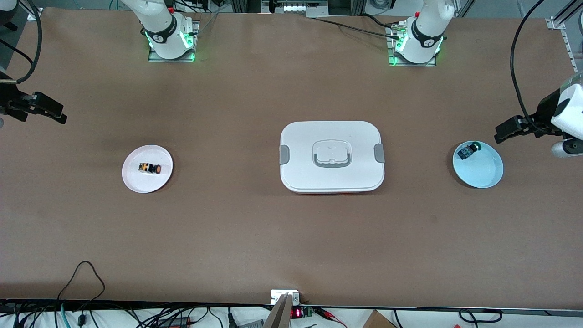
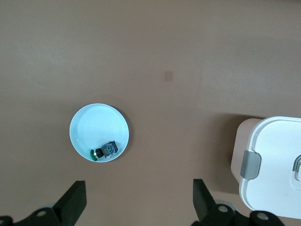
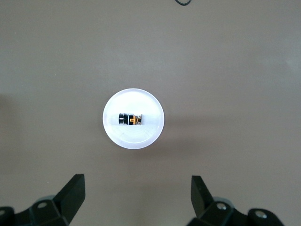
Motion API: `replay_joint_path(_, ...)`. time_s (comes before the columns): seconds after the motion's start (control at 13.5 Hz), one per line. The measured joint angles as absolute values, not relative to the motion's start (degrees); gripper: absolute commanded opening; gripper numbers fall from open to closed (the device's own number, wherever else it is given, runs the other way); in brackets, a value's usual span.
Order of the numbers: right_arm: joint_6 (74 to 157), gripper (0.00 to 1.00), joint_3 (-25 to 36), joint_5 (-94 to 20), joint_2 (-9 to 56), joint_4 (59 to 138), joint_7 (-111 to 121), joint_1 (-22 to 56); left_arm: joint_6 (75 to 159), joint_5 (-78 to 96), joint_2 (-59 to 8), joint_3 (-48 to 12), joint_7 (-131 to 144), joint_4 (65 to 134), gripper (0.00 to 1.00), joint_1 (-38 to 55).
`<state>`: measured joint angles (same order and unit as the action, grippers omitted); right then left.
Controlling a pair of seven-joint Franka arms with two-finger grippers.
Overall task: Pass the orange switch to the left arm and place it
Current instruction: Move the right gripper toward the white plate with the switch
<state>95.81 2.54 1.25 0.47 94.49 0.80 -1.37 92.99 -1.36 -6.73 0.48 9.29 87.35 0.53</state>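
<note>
Two white arms are seen, the right arm (image 1: pixel 160 28) and the left arm (image 1: pixel 423 34), each ringed near its base by a black band with a small white mark. Green light is shown around both bases, which are set on grey metal plates. Black cables are run to each arm. Each arm is ended by a black tool, the right tool (image 1: pixel 48 109) and the left tool (image 1: pixel 510 130), with wedge-shaped black fingers (image 3: pixel 73 194).

The table (image 1: pixel 255 228) was brown. The box (image 1: pixel 332 136) was white with grey clips. The orange switch (image 1: pixel 150 168) lay on a pink plate (image 1: pixel 136 182); a green-capped switch (image 1: pixel 468 150) on a light blue plate (image 1: pixel 485 173).
</note>
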Motion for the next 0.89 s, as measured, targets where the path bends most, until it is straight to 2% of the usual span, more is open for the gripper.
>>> replay_joint_path(0.89, 96.3, 1.0, 2.3, 1.0, 5.4, 94.5, 0.8, -0.4, 93.0, -1.4, -6.7, 0.5, 9.3, 87.3, 1.0, 0.5)
